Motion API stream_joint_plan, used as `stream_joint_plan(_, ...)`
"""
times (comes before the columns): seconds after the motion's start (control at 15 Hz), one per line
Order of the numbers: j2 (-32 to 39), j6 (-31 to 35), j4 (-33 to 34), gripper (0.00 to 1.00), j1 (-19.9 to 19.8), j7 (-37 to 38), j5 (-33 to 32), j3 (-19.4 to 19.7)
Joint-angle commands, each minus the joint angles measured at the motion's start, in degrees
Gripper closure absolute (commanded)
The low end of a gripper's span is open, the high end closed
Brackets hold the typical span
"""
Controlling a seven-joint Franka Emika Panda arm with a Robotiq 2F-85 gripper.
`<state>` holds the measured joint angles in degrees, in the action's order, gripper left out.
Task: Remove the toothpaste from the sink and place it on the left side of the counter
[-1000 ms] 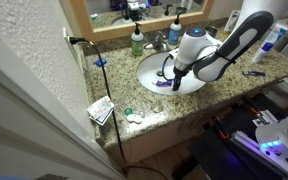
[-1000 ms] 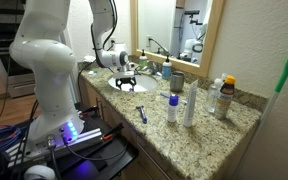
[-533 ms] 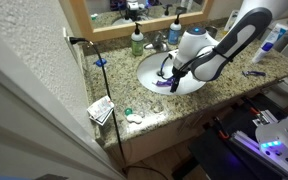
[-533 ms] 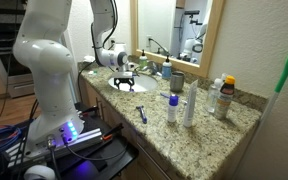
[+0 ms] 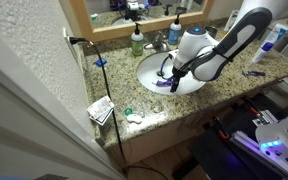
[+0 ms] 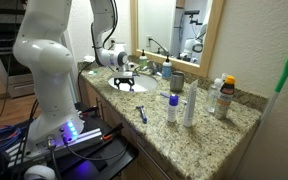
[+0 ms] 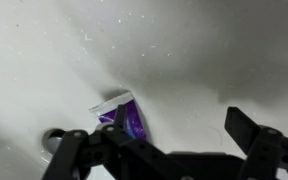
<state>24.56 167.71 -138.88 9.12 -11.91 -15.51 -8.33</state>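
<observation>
Hovering over toothpaste [image 7: 125, 120], gripper [image 7: 152, 133] wide-spread

Smooth, glossy white porcelain sink [image 7: 184, 50]; shiny purple plastic toothpaste [image 7: 124, 118] at six o'clock; polished speckled granite counter [image 6: 214, 128].

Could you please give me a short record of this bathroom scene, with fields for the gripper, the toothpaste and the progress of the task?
setting: speckled counter with a white sink
gripper: open, down inside the sink
toothpaste: small purple tube lying on the white basin surface, under the left finger, not gripped
progress: toothpaste in the sink, not yet on the counter
nearby: green bottle beside the tap
</observation>
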Motion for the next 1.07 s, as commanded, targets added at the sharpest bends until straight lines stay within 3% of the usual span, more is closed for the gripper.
stream_joint_plan(0.0, 1.5, 5.7, 0.0, 0.00, 5.3, 3.7, -4.6, 6.3)
stream_joint_plan(0.13, 3.2, 9.1, 1.4, 0.00, 7.8, 6.5, -6.8, 9.8)
stream_joint_plan(0.27, 5.0, 9.4, 2.1, 0.00, 6.0, 6.0, -4.8, 8.0)
stream_joint_plan(0.33, 2.3, 7.9, 0.6, 0.00, 6.5, 5.9, -5.3, 8.2)
stream_joint_plan(0.53, 4.1, 8.3, 1.5, 0.00, 6.7, 5.1, -4.1, 8.3)
stream_joint_plan(0.8, 10.0, 14.3, 4.9, 0.00, 15.5, 9.1, -8.9, 18.5)
stream_joint_plan(1.0, 13.5, 16.8, 6.9, 0.00, 15.1, 7.6, -7.8, 18.7)
